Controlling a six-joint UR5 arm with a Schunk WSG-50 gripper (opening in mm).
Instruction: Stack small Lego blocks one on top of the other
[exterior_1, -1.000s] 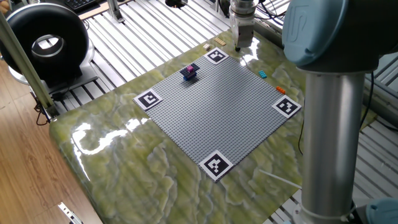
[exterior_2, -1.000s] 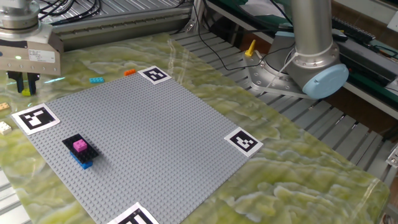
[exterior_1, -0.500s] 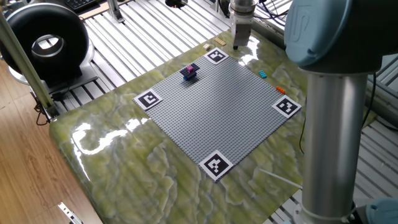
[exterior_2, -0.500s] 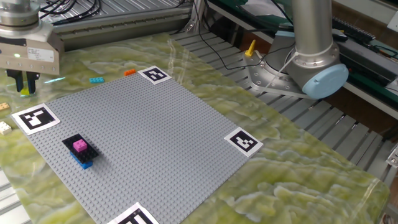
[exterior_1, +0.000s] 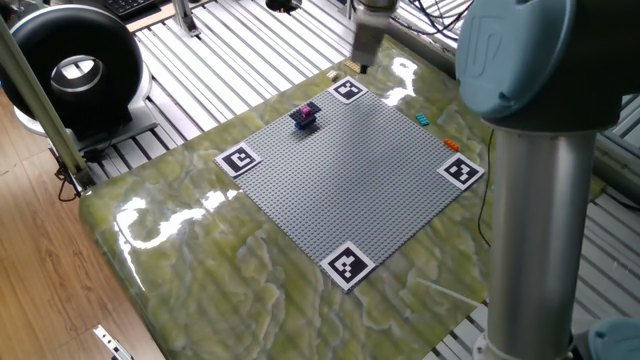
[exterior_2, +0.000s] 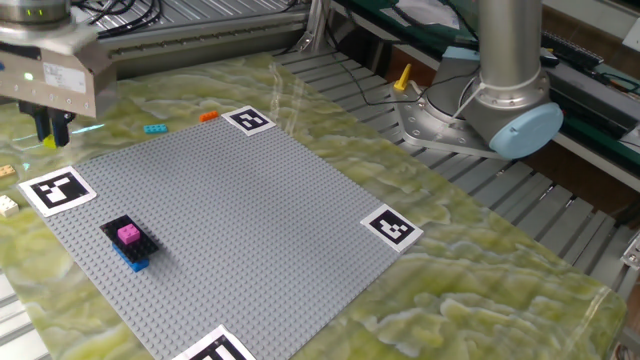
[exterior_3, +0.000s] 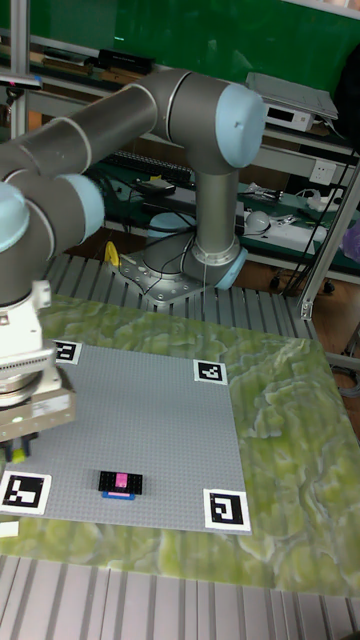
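Grey baseplate (exterior_2: 230, 220) carries a magenta-on-blue block stack (exterior_2: 129, 243); tool (exterior_2: 52, 127) pinches a yellow block (exterior_2: 50, 141).

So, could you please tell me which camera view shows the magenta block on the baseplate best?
The other fixed view: the magenta block sits large and unobstructed atop its stack. One fixed view shows it small and distant; the tall fixed view shows it as a small pink block.

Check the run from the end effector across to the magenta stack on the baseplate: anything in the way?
Nothing visible. The end effector hangs above the marker tag at the baseplate corner; from there to the magenta-topped stack there is only bare studded plate.
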